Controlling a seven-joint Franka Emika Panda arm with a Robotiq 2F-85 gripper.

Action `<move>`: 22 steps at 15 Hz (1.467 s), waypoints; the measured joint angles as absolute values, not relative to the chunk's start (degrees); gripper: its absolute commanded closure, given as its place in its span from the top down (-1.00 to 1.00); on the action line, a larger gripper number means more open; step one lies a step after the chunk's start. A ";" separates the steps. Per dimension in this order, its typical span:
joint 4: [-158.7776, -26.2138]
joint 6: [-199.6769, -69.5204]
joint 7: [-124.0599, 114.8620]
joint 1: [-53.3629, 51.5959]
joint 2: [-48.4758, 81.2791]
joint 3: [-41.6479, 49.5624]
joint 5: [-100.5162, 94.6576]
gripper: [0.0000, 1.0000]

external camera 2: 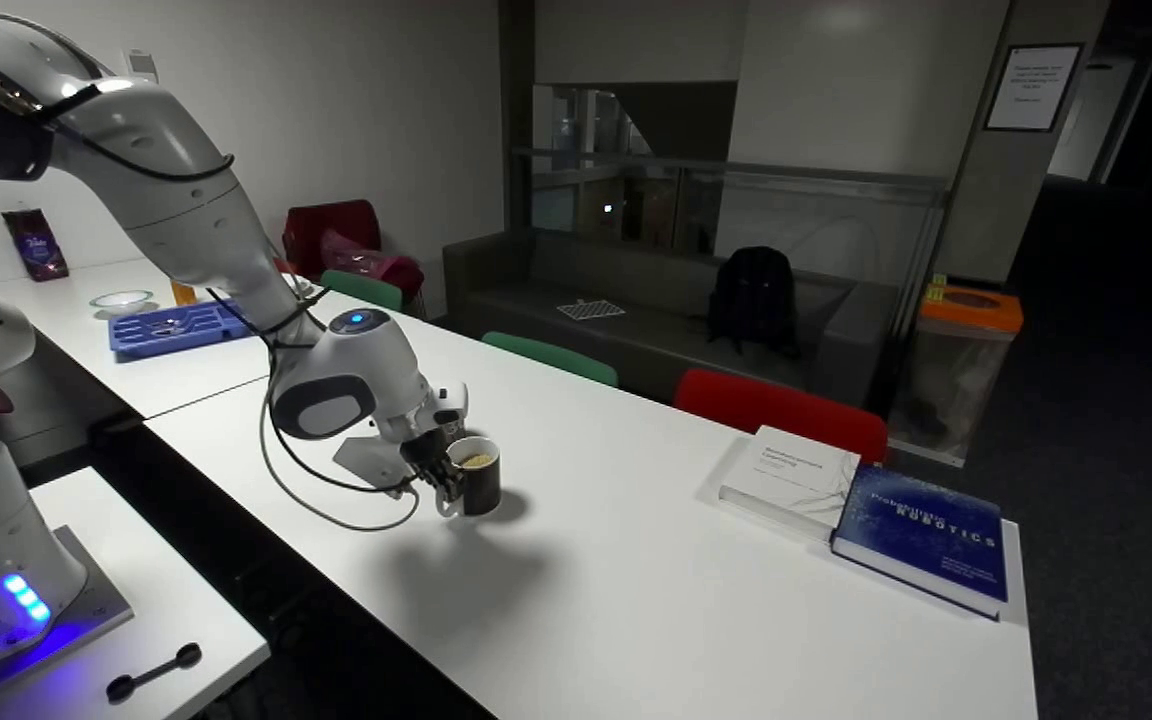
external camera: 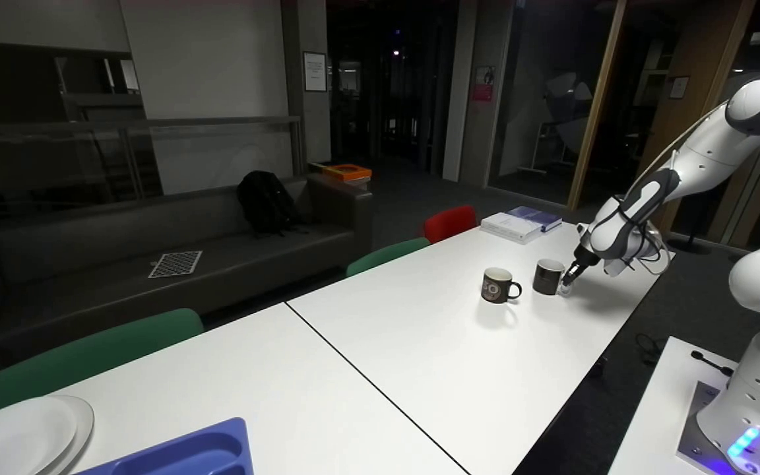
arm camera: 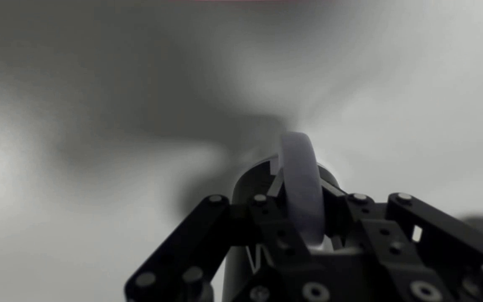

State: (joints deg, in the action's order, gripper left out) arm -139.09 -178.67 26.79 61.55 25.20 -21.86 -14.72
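Note:
A dark mug with a white handle stands on the white table in both exterior views (external camera: 547, 280) (external camera 2: 482, 488). Something light brown shows inside it. My gripper (external camera: 571, 273) is at the mug's handle side, angled down toward it; it also shows in an exterior view (external camera 2: 446, 482). In the wrist view the fingers (arm camera: 302, 186) are closed against both sides of the pale handle (arm camera: 298, 161), with the dark mug body (arm camera: 250, 182) behind. The mug's base touches the table. A second dark mug (external camera: 495, 287) with a printed design stands close by, mostly hidden behind the gripper in an exterior view (external camera 2: 454, 430).
A white book (external camera 2: 791, 475) and a blue book (external camera 2: 921, 535) lie at the table's end. A blue tray (external camera 2: 176, 338) and white plates (external camera: 17, 435) are at the opposite end. Green (external camera: 390, 256) and red (external camera: 451, 223) chairs line the far edge. A sofa (external camera: 156, 290) stands beyond.

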 measured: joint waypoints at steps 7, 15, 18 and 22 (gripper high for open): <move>-137.87 -175.49 26.79 61.55 25.20 -21.86 -14.72 0.47; -136.69 -174.77 26.79 61.36 25.02 -21.86 -14.73 1.00; -136.08 -174.06 26.79 61.09 24.88 -21.86 -14.73 0.98; -135.22 -172.94 26.79 60.73 24.41 -21.86 -14.74 0.99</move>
State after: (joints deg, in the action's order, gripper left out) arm -135.22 -172.94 26.79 60.73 24.41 -21.86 -14.74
